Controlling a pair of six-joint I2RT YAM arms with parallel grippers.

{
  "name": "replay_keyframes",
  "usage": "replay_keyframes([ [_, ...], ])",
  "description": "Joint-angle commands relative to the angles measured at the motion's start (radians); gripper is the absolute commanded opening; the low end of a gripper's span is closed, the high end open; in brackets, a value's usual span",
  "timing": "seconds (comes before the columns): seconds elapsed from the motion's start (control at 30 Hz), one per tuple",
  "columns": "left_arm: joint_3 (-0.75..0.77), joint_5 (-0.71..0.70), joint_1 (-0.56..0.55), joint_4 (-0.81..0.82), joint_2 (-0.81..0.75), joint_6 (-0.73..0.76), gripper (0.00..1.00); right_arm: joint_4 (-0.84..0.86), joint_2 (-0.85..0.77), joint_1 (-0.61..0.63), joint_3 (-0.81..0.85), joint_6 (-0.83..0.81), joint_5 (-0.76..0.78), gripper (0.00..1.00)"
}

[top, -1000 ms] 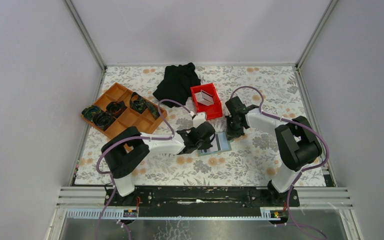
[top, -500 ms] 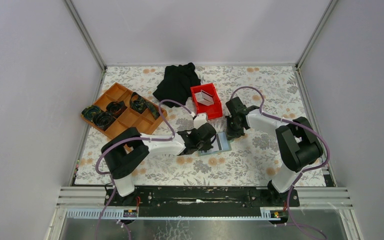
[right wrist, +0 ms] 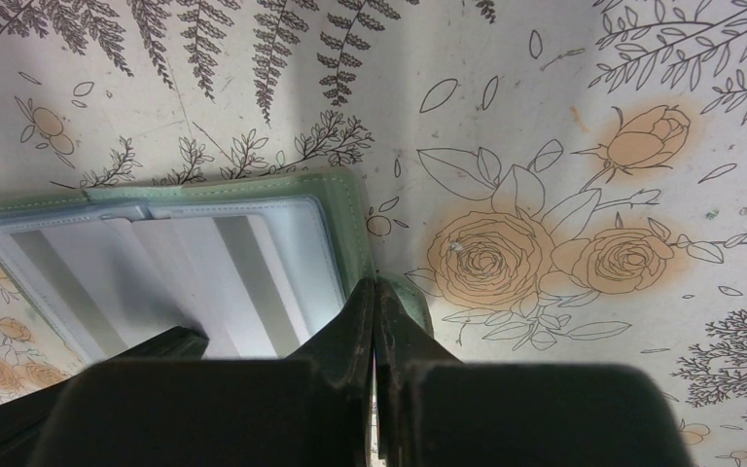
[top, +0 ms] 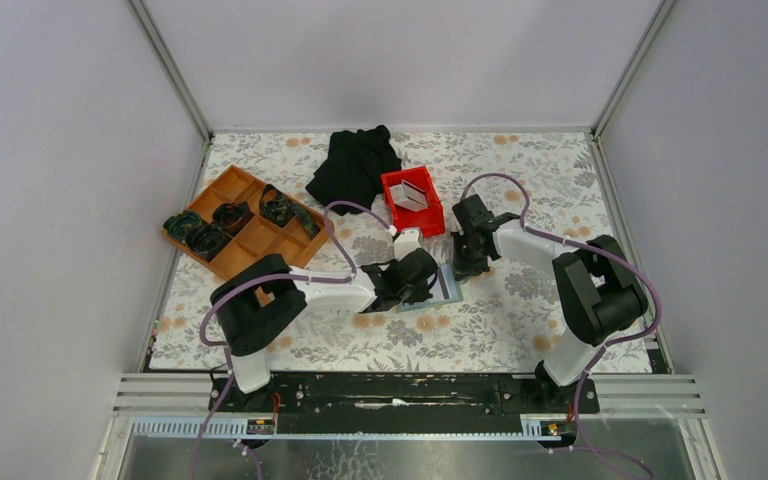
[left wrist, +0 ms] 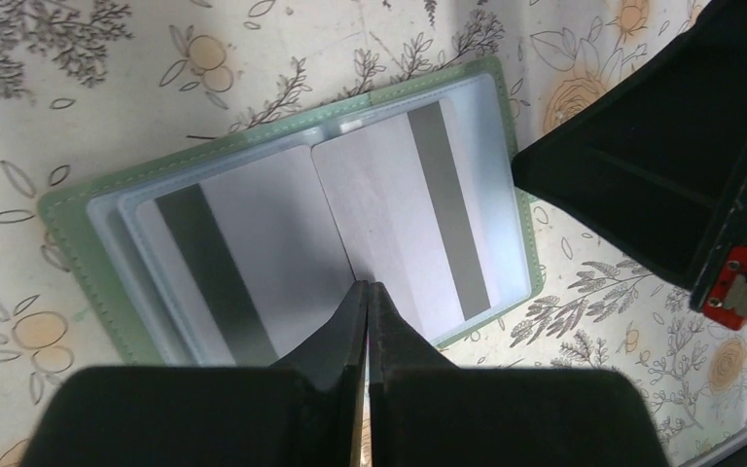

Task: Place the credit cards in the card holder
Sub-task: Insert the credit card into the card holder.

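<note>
The card holder lies open on the flowered tablecloth, green rim up, and is mostly covered by my left gripper in the top view. Two credit cards with dark stripes lie in its pale inside, one on the left and one on the right. My left gripper is shut, its tips resting on the line where the two cards meet. My right gripper is shut too, its tips down on the holder's green edge by the small tab. It holds nothing.
A red bin with a few light cards stands just behind the grippers. Farther back lies a black cloth. An orange compartment tray with dark items sits at the left. The right gripper's dark body hangs close over the holder's right end.
My left gripper has slid a little to the right, farther over the open holder. The right gripper has stayed on the holder's edge.
</note>
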Motion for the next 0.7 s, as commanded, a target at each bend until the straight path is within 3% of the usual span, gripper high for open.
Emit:
replay_keyframes([
  [0.0, 0.036, -0.01, -0.011, 0.053, 0.041, 0.028, 0.01, 0.042, 0.056, 0.016, -0.054, 0.008, -0.009, 0.0],
  [0.37, 0.104, -0.075, -0.015, 0.017, 0.053, 0.032, 0.02, 0.043, 0.046, 0.019, -0.059, 0.008, -0.009, 0.0],
  [0.53, 0.121, -0.185, -0.016, -0.074, -0.033, 0.013, 0.09, 0.044, 0.036, 0.018, -0.048, 0.011, 0.004, 0.0],
  [0.67, 0.144, -0.279, -0.015, -0.18, -0.112, -0.008, 0.2, 0.04, -0.003, 0.019, -0.03, 0.017, 0.03, 0.05],
])
